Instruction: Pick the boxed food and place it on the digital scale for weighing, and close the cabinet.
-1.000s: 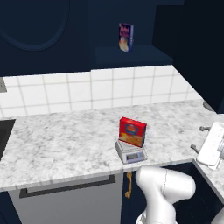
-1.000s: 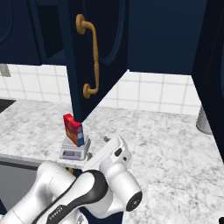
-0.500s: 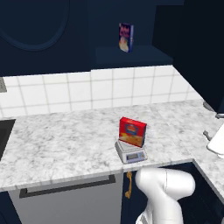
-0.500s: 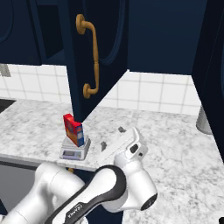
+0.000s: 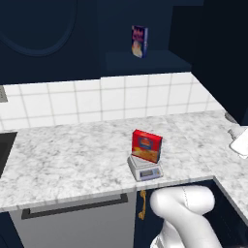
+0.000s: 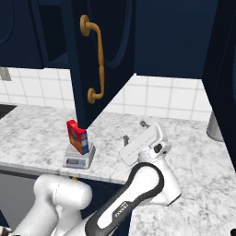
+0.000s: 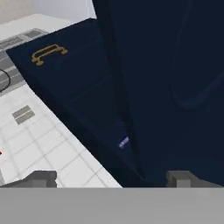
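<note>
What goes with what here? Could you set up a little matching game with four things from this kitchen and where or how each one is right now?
Things:
1. flat red cardboard box
2. narrow blue-purple box
3. dark navy cabinet door with the curvy gold handle
4. robot's two dark fingers

Places or states:
A. up on the shelf inside the wall cabinet
B. spread apart, holding nothing
C. standing upright on the small light-grey scale
D. swung open over the marble counter

Pairs: 1-C, 2-A, 3-D, 4-B
</note>
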